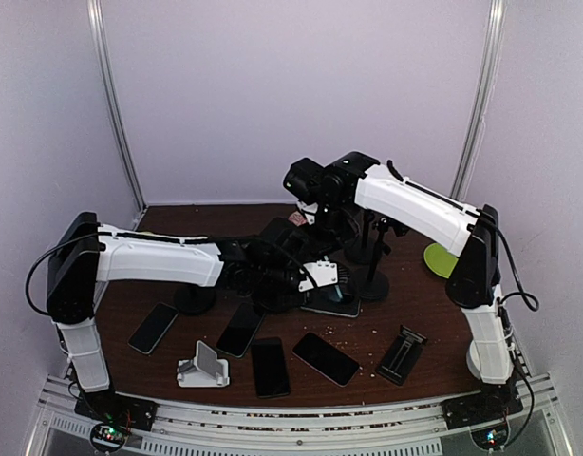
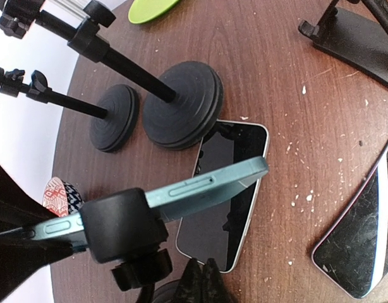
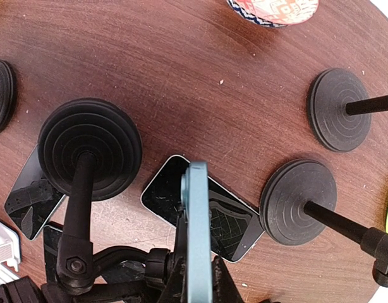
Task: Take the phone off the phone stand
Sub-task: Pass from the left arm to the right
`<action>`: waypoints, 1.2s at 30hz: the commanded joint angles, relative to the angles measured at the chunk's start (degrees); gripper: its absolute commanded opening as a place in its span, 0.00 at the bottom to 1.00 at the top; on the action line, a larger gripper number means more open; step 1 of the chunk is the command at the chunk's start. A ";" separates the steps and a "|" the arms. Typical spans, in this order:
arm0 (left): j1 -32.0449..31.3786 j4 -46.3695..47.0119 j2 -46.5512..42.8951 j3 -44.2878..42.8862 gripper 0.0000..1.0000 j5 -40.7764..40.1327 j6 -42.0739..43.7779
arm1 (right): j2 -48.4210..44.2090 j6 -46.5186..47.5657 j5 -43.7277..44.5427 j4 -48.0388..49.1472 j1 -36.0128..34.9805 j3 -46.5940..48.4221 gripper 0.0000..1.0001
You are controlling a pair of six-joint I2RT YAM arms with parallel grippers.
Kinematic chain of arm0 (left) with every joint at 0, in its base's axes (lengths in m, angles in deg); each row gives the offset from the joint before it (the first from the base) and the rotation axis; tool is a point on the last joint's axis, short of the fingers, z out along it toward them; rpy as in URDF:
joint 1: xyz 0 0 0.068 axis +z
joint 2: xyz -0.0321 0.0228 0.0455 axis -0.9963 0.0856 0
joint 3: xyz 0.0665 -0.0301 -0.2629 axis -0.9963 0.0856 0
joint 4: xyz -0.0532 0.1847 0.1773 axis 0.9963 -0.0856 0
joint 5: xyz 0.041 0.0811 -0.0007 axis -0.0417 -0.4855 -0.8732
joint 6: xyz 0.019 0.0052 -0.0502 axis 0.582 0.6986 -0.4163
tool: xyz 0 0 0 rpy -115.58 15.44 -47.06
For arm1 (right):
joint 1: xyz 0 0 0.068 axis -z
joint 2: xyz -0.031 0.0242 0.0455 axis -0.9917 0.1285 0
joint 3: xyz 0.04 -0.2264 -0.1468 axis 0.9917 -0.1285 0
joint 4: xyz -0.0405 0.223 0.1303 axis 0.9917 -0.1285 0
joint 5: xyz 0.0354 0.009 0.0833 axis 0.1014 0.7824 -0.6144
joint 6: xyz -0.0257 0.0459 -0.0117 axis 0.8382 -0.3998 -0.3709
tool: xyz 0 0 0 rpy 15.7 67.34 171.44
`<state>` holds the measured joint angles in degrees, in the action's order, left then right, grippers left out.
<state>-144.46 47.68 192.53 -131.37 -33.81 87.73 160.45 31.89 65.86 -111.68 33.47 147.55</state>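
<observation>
two grippers here: right gripper [image 3: 196, 273] pinches the blue phone [image 3: 195, 214] edge-on at 6 o'clock to slide it out of the phone stand [image 2: 121, 224], while left gripper [image 2: 202, 279] (pressed together) is up by the stand's clamp.

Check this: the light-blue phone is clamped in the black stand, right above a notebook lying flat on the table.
Not a notebook: a dark-screened phone lies flat beneath the light-blue phone, as the left wrist view shows. The rest stands.
</observation>
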 commanded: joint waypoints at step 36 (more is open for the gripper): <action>-0.57 -1.15 0.12 -1.74 0.00 3.97 -1.15 | -2.37 1.60 3.38 3.94 0.58 6.70 0.00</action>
<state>-144.77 45.75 192.75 -132.27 -31.04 87.16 160.45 33.42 68.03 -111.02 33.56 150.94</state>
